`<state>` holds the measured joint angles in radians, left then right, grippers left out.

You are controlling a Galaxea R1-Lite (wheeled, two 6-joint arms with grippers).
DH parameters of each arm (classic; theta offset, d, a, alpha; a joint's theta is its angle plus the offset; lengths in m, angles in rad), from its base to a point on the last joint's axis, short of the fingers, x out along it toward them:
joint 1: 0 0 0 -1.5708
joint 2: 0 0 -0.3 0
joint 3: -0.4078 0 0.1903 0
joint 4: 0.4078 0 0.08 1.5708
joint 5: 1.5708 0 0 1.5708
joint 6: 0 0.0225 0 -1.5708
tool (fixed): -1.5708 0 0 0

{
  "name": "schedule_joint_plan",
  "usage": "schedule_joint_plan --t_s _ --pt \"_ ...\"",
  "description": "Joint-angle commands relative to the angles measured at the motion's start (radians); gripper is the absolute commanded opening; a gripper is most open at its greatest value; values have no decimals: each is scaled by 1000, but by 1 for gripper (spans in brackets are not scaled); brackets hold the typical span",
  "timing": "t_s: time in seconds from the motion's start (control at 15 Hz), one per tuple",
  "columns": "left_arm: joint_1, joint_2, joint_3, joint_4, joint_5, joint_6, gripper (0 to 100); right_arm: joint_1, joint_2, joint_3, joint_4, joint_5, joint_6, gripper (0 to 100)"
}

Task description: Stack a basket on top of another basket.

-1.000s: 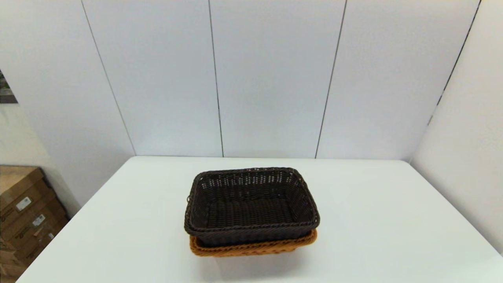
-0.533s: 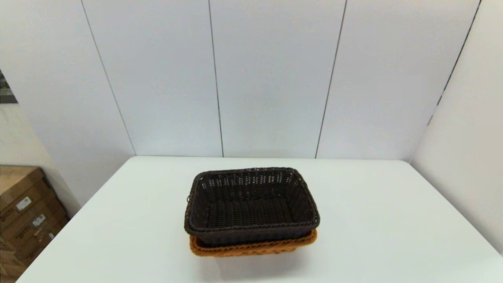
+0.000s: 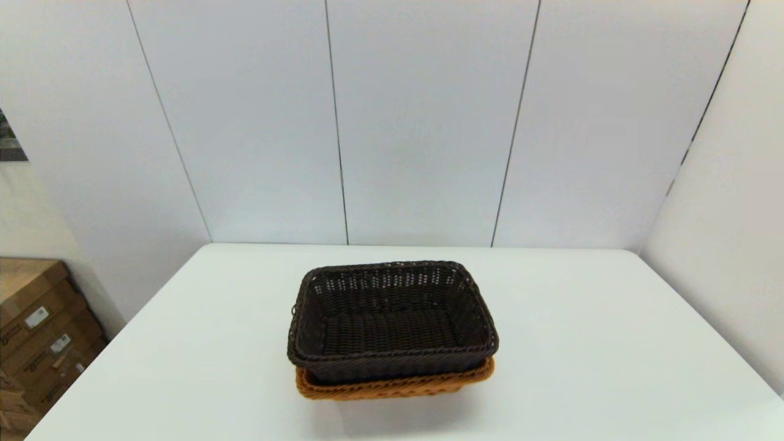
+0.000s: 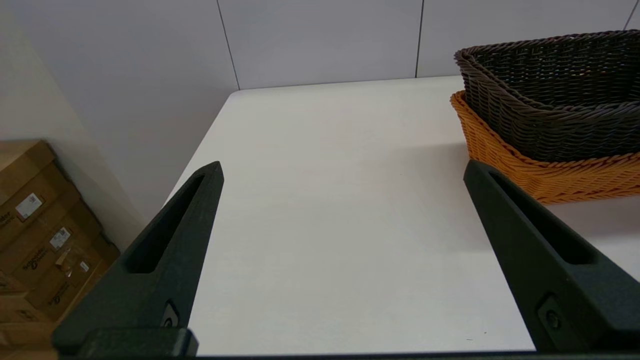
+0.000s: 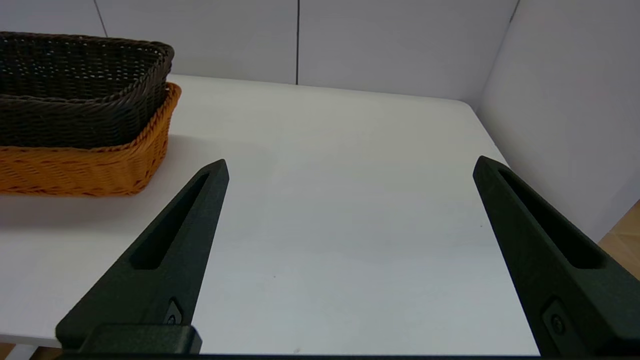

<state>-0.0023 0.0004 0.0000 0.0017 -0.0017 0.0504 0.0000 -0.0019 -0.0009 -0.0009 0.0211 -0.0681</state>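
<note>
On the white table (image 3: 582,343), near its middle, the dark brown basket (image 3: 392,318) is seen nested in the orange basket (image 3: 392,387), whose braided rim shows only along the near edge and at the corners in the head view. Between the earlier pics and now nothing is found to have shifted: both baskets lie as they were approx. a second ago, and neither arm is caught by the head camera. The stack is thus judged to be settled and the task done (or as good as done), w/ no further placing called for. The left gripper (image 4: 342,170) is held low off the table's left front, jaws spread wide and empty, the stack off toward the robot's right of it. The right gripper (image 5: 350,167) is parked likewise at the right front, jaws released, nothing between them. From both wrist views the dark basket is seen to sit level inside the orange one, w/ no tilt noted. Cardboard boxes (image 3: 37,337) are stacked on the floor beyond the table's left edge.
</note>
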Motion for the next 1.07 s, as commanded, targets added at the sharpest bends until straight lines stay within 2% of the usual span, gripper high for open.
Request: schedule_joint_plan --t_s 0.07,0.47,0.67,1.07 --pt "-1 0 0 0 0 0 100 0 2 2 1 0 -2 100" --pt "1 0 0 0 0 0 100 0 2 2 -1 -6 11 100" --pt "1 0 0 0 0 0 100 0 2 2 -2 -12 57 100" --pt "-1 0 0 0 0 0 100 0 2 2 -4 -12 56 100"
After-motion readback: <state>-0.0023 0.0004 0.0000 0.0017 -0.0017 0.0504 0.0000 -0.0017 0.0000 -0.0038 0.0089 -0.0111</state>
